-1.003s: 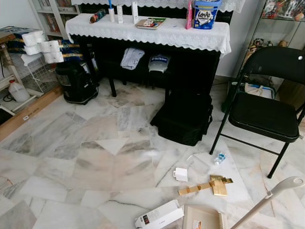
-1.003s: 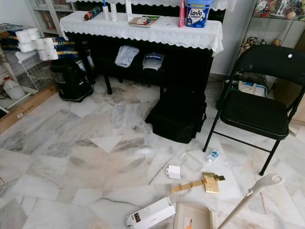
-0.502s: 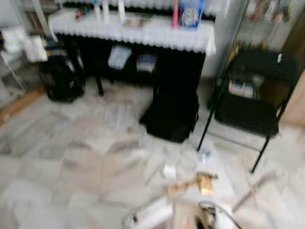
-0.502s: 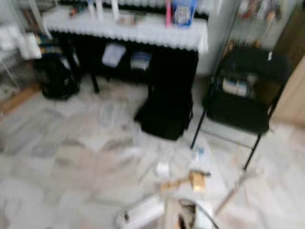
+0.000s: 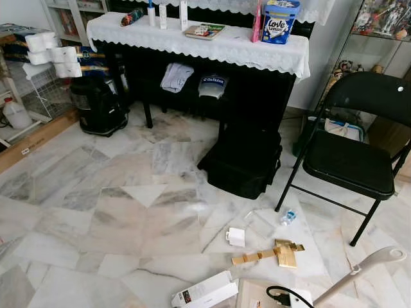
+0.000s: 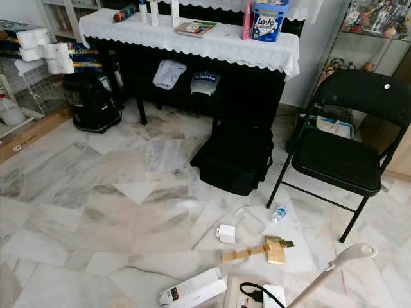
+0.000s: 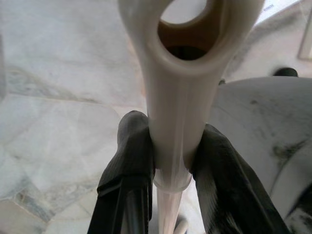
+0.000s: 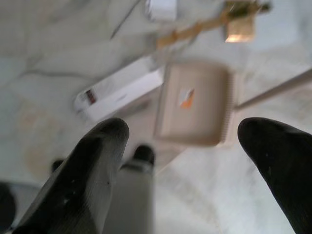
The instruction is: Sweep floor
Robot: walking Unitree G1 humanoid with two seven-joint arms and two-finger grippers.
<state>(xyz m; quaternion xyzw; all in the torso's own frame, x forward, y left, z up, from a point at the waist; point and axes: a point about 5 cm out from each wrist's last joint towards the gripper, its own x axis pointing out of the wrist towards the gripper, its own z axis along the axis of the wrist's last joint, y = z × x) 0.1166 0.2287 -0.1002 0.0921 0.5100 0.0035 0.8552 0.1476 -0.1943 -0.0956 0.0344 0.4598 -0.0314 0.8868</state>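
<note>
Litter lies on the marble floor in front of me: a long white box (image 5: 204, 292), a small white box (image 5: 236, 237), gold card pieces (image 5: 276, 252) and a small plastic bottle (image 5: 286, 217). A beige dustpan (image 8: 195, 105) lies beside the white box (image 8: 117, 90), and its cream long handle (image 5: 369, 264) slants up to the right. My right gripper (image 8: 187, 131) hangs open above the dustpan, holding nothing. My left gripper (image 7: 173, 141) is shut on a cream handle (image 7: 180, 97) with a loop end; what the handle belongs to is hidden.
A black folding chair (image 5: 350, 160) stands at the right. A black bag (image 5: 244, 163) sits before a table with a white lace cloth (image 5: 199, 38). A black appliance (image 5: 96, 106) and a wire rack with toilet rolls (image 5: 48, 54) are at the left.
The camera swung and blurred, then settled back almost where it was. A white robot part with a black cable has come in at the bottom edge. The litter has not moved.
</note>
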